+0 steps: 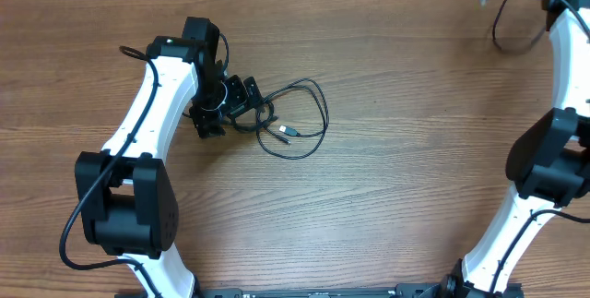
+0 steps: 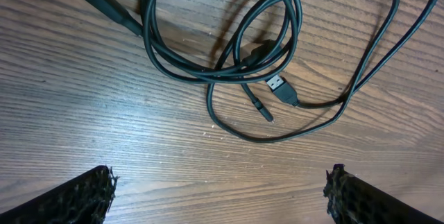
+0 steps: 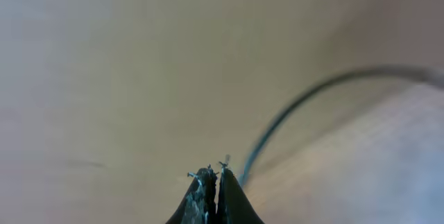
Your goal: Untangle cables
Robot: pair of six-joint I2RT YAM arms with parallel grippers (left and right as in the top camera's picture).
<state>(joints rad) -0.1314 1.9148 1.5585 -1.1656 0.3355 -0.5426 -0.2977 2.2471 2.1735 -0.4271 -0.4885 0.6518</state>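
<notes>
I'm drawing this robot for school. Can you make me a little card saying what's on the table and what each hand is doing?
table: brown wood
cables: black tangle of loose loops, lying flat
plugs: USB plug, round plug
left gripper: open, by the tangle, touching no cable
right gripper: shut; thin cable runs from beside its tips, hold unclear
</notes>
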